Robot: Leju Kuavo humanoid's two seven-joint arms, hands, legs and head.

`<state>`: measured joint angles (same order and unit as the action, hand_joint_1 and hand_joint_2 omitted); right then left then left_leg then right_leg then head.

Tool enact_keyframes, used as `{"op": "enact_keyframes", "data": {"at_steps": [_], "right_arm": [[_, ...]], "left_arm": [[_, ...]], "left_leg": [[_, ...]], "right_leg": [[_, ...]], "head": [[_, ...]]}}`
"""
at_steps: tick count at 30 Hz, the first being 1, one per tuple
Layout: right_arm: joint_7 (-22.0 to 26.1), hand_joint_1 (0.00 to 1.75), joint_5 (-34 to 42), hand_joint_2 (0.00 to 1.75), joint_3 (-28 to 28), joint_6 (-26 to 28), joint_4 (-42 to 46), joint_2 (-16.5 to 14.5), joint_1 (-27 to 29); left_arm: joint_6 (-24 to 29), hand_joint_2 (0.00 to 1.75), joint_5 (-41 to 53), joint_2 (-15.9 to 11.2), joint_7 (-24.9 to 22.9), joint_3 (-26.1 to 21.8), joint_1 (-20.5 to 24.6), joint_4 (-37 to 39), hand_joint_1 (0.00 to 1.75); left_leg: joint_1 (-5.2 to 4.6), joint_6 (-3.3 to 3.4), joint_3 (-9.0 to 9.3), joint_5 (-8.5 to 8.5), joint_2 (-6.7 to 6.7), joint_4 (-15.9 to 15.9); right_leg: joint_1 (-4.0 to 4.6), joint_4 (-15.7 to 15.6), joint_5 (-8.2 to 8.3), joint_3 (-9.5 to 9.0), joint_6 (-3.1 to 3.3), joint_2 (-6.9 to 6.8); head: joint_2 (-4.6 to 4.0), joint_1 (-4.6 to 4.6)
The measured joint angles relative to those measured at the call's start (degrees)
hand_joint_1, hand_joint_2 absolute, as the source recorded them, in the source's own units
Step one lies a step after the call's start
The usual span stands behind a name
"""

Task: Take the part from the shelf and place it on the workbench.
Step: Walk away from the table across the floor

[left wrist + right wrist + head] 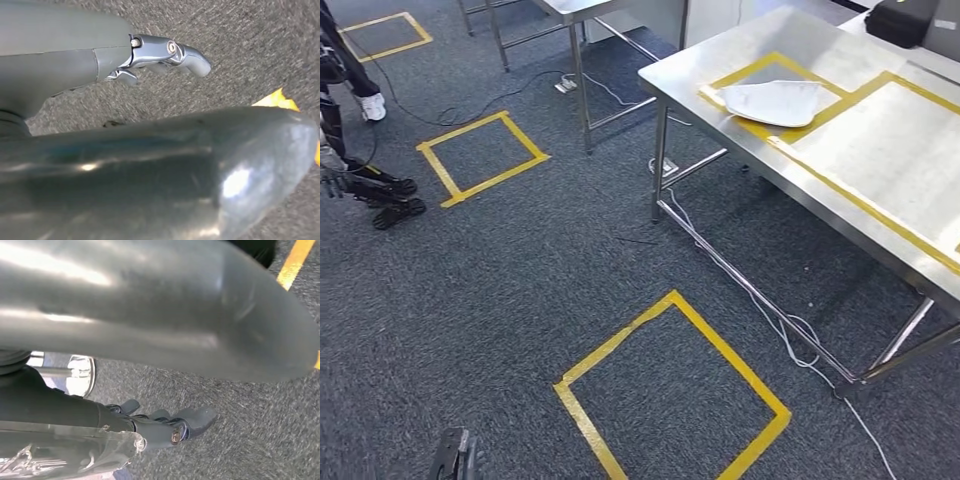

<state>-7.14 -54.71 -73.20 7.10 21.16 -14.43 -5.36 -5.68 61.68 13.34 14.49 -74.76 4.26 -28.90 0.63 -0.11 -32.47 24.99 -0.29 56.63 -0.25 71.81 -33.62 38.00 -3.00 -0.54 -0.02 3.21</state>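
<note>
Already, white part (773, 102) lies on bench (878, 150), inside yellow tape frame (803, 135) — placement looks done. Left robot hand (166, 52) hangs over carpet beside bench, grasping nothing, fingers straight. Right robot hand (177, 427) likewise unloaded, fingers loosely extended.

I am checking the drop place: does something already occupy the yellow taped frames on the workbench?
Yes: a white sheet-like part lies over the smaller frame on the workbench; the larger frame beside it looks bare.
</note>
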Motion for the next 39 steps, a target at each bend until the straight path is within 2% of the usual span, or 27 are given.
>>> {"op": "enact_keyframes", "data": {"at_steps": [1,2,3,4,6,8,10,12,14,16,17,18,19,20,22,23,25,27,29,30,31,32,33,34,36,37,39], "right_arm": [[0.0,0.00,0.0,0.00,0.0,0.0,0.0,0.0,0.1],[-0.1,0.00,0.0,0.00,0.0,0.0,0.0,0.0,0.2],[-0.1,0.00,0.0,0.00,0.0,0.0,0.0,0.0,0.2],[-0.1,0.00,0.0,0.00,0.0,0.0,0.0,0.0,0.2],[-0.1,0.00,-0.1,0.00,0.0,0.0,0.0,0.0,0.2],[-0.1,0.00,-0.2,0.00,0.0,0.0,0.0,0.1,0.1],[-0.2,0.00,-0.3,0.00,0.1,0.1,0.0,0.1,0.1],[-0.2,0.00,-0.4,0.00,0.1,0.1,0.0,0.1,0.1],[-0.2,0.00,-0.4,0.00,0.1,0.1,0.0,0.1,0.1],[-0.2,0.00,-0.4,0.00,0.2,0.1,0.0,0.1,0.2],[-0.2,0.00,-0.4,0.00,0.2,0.1,0.0,0.1,0.2],[-0.2,0.00,-0.4,0.00,0.2,0.1,0.0,0.1,0.2],[-0.2,0.00,-0.4,0.00,0.2,0.1,0.0,0.2,0.1],[-0.2,0.00,-0.5,0.00,0.2,0.1,0.0,0.2,0.1],[-0.3,0.00,-0.6,0.00,0.3,0.1,0.0,0.2,0.0],[-0.3,0.00,-0.7,0.00,0.3,0.1,0.0,0.2,0.0],[-0.4,0.00,-0.9,0.00,0.4,0.1,0.0,0.2,-0.1],[-0.5,0.00,-1.1,0.00,0.5,0.0,0.0,0.2,-0.2],[-0.7,0.00,-1.4,0.00,0.6,0.0,0.0,0.2,-0.1],[-0.9,0.00,-1.6,0.00,0.7,0.0,0.0,0.3,0.0],[-1.1,0.00,-1.7,0.00,0.7,0.0,0.0,0.3,0.1],[-1.3,0.00,-1.8,0.00,0.8,0.0,0.0,0.4,0.1],[-1.4,0.00,-1.9,0.00,0.9,0.0,0.0,0.5,0.2],[-1.4,0.00,-2.0,0.00,1.0,0.0,0.0,0.5,0.2],[-1.4,0.00,-2.2,0.00,1.3,0.0,-0.1,0.6,0.1],[-1.4,0.00,-2.4,0.00,1.4,0.0,-0.1,0.6,0.1],[-1.5,0.00,-2.7,0.00,1.5,-0.1,-0.2,0.7,0.1]], "left_arm": [[0.0,0.00,0.0,0.0,0.0,0.0,0.0,0.0,0.00],[0.0,0.00,0.0,0.0,0.0,0.0,-0.1,0.0,0.00],[0.0,0.00,0.0,0.0,0.0,0.0,-0.1,0.0,0.00],[0.0,0.00,0.0,0.0,0.0,0.0,-0.2,0.0,0.00],[0.0,0.00,0.0,0.0,0.0,0.0,-0.1,0.0,0.00],[0.0,0.00,0.1,0.1,-0.1,0.0,-0.1,0.0,0.00],[0.0,0.00,0.2,0.0,-0.3,0.0,-0.3,0.0,0.00],[0.0,0.00,0.2,0.0,-0.3,0.0,-0.3,0.0,0.00],[0.0,0.00,0.2,0.1,-0.3,0.0,-0.1,0.0,0.00],[0.0,0.00,0.2,0.2,-0.3,0.0,0.0,0.0,0.00],[0.0,0.00,0.2,0.2,-0.3,0.0,-0.1,0.0,0.00],[0.0,0.00,0.2,0.2,-0.3,0.0,-0.2,0.0,0.00],[0.0,0.00,0.2,0.2,-0.3,0.0,-0.2,0.0,0.00],[0.0,0.00,0.2,0.2,-0.4,0.0,-0.2,0.0,0.00],[0.1,0.00,0.0,0.2,-0.9,0.0,0.1,0.0,0.00],[0.2,0.00,-0.4,0.2,-1.4,-0.1,0.2,0.0,0.00],[0.3,0.00,-2.5,0.3,-2.8,-0.8,0.3,0.0,0.00],[0.7,0.00,-4.7,0.4,-4.0,-2.1,0.4,0.1,0.00],[1.8,0.00,-4.9,0.4,-5.4,-2.8,0.8,0.1,0.00],[2.5,0.00,-4.6,0.4,-6.4,-2.8,0.9,0.1,0.00],[3.1,0.00,-4.4,0.4,-7.3,-2.8,0.9,0.1,0.00],[3.6,0.00,-4.4,0.5,-8.0,-2.8,0.8,0.1,0.00],[4.0,0.00,-4.4,0.5,-8.6,-2.8,0.8,0.1,0.00],[4.3,0.00,-4.5,0.5,-8.9,-2.8,0.8,0.1,0.00],[4.5,0.00,-4.8,0.5,-9.5,-2.8,0.9,0.1,0.00],[4.4,0.00,-5.2,0.6,-9.7,-2.8,1.0,0.1,0.00],[3.9,0.00,-6.1,0.7,-10.2,-3.0,1.1,0.1,0.00]], "left_leg": [[-0.09,0.08,-0.03,-0.04,-0.73,0.0],[-0.15,0.10,-0.02,-0.07,-1.44,0.0],[-0.18,0.07,0.01,-0.11,-2.15,0.0],[-0.16,0.01,0.05,-0.16,-2.88,0.0],[-0.20,-0.36,-0.08,-0.30,-4.18,0.1],[-0.10,-1.04,-0.51,-0.60,-5.24,0.1],[0.12,-1.79,-0.86,-0.86,-5.79,0.0],[0.02,-2.34,-1.91,0.60,-4.04,2.0],[-0.10,-2.73,-5.03,4.26,-1.49,8.4],[-0.08,-2.96,-8.11,6.77,-0.66,15.0],[-0.08,-2.99,-8.43,6.56,-0.53,15.9],[-0.09,-2.95,-7.63,5.37,-0.37,14.6],[-0.10,-2.87,-5.83,3.54,0.07,11.5],[-0.16,-2.74,-3.54,1.82,1.21,7.6],[-0.41,-2.20,-0.25,0.04,3.11,1.3],[-0.55,-1.84,0.25,-0.03,3.53,0.1],[-0.59,-1.00,0.01,-0.16,2.55,-0.2],[-0.40,-0.32,-0.07,-0.45,1.59,-0.4],[-0.29,0.15,-0.18,-0.65,0.53,-0.4],[-0.30,0.30,-0.25,-0.71,-0.06,-0.4],[-0.31,0.34,-0.31,-0.75,-0.69,-0.4],[-0.30,0.34,-0.33,-0.79,-1.32,-0.4],[-0.27,0.27,-0.33,-0.84,-1.98,-0.4],[-0.21,0.16,-0.32,-0.91,-2.70,-0.4],[-0.14,-0.31,-0.40,-1.03,-4.04,-0.2],[-0.16,-0.64,-0.55,-1.12,-4.60,-0.2],[-0.07,-1.42,-0.94,-1.45,-5.54,-0.2]], "right_leg": [[0.02,2.5,-0.55,1.19,0.08,0.29],[0.05,2.7,0.06,1.37,0.22,0.44],[0.07,0.8,1.57,0.53,0.40,0.61],[0.06,-2.8,3.67,-1.20,0.59,1.17],[-0.13,-10.1,6.40,-4.78,0.88,3.41],[-0.16,-13.1,6.87,-6.21,1.05,4.67],[-0.11,-13.4,7.12,-6.21,1.51,3.74],[-0.20,-13.9,7.50,-6.34,2.21,2.52],[-0.11,-14.2,7.66,-6.34,2.60,1.07],[0.05,-14.1,7.66,-6.22,2.69,-0.42],[0.09,-14.1,7.64,-6.20,2.71,-1.09],[0.11,-14.1,7.64,-6.21,2.69,-1.71],[0.12,-14.1,7.62,-6.27,2.65,-2.31],[0.20,-14.1,7.56,-6.34,2.53,-2.84],[0.55,-13.8,7.33,-6.29,2.03,-3.78],[0.72,-13.7,7.26,-6.28,1.73,-4.24],[0.71,-13.8,7.19,-6.32,1.17,-4.94],[0.47,-12.1,5.80,-5.67,0.54,-3.38],[0.29,-5.9,2.29,-3.04,0.11,-0.71],[0.25,-1.9,0.47,-1.27,0.03,0.02],[0.24,1.3,-0.67,0.25,0.00,0.31],[0.24,2.7,-0.76,0.97,0.01,0.42],[0.20,1.9,0.25,0.62,0.05,0.48],[0.10,-1.1,2.14,-0.79,0.09,0.78],[-0.31,-9.2,5.56,-4.68,0.02,2.82],[-0.47,-11.9,6.37,-6.02,0.06,3.79],[-0.37,-13.3,6.47,-6.70,0.48,4.35]], "head": [[0.00,-0.03],[0.00,-0.04],[0.00,-0.03],[0.00,-0.04],[0.00,-0.07],[0.00,-0.08],[0.00,-0.07],[0.00,0.24],[0.00,0.60],[0.00,0.64],[0.00,0.64],[0.00,0.64],[0.00,0.65],[0.00,0.66],[0.00,0.62],[0.01,0.56],[0.01,0.40],[0.00,0.25],[0.00,0.02],[0.00,-0.04],[0.00,-0.09],[0.00,-0.14],[0.00,-0.15],[0.00,-0.15],[0.00,-0.18],[0.00,-0.17],[0.00,-0.18]]}}
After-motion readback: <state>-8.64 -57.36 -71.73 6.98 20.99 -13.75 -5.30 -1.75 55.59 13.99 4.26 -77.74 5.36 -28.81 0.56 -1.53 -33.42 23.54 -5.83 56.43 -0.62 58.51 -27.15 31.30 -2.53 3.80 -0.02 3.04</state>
